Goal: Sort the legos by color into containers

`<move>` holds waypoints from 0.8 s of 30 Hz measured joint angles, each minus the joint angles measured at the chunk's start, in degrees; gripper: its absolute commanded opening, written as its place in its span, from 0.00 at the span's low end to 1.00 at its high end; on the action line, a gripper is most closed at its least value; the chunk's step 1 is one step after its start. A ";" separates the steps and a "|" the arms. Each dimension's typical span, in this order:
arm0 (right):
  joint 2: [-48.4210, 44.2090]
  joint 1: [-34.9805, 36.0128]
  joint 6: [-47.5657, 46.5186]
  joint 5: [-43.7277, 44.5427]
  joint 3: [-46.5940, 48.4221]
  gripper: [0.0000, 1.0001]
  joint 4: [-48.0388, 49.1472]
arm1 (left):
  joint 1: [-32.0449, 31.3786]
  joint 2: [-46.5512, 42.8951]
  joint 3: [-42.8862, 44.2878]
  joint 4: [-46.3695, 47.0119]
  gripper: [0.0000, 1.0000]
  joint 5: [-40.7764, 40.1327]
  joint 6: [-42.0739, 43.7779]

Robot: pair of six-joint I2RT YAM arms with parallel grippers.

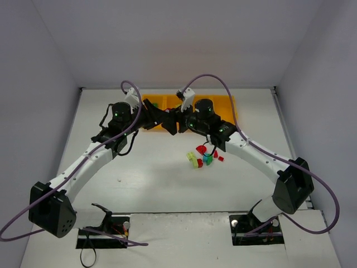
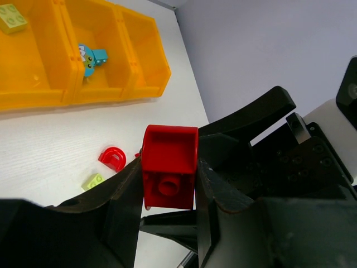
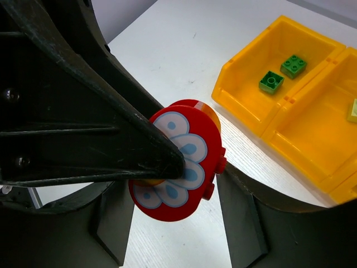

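My left gripper is shut on a red brick, seen from its hollow underside between the fingers. My right gripper is closing on the same red piece, rounded and with a white-and-blue flower print. In the top view both grippers, left and right, meet near the front of the orange-yellow tray. The tray holds two dark green bricks in one end compartment and a lime piece in the one beside it. The left wrist view shows a lime brick and a teal piece in the tray.
A small pile of loose red, lime and teal bricks lies on the white table in front of the tray. A red arch piece and a lime piece show below the left gripper. Grey walls enclose the table on three sides.
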 measured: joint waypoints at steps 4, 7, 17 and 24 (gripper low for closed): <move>-0.02 0.24 0.20 0.15 -0.79 0.51 1.79 | -0.28 -0.35 -0.13 0.68 0.00 -0.20 -0.50; -0.02 0.37 0.46 0.26 -1.88 0.47 2.82 | -0.50 -0.48 -0.66 0.76 0.00 -0.24 -0.85; -1.22 1.14 -0.48 1.75 -3.89 0.10 3.52 | -0.96 -1.79 -2.45 0.87 0.00 -0.63 -0.96; -2.56 1.62 -2.80 2.45 -4.98 0.00 3.45 | -1.38 -2.69 -2.45 -0.11 0.21 -0.83 0.33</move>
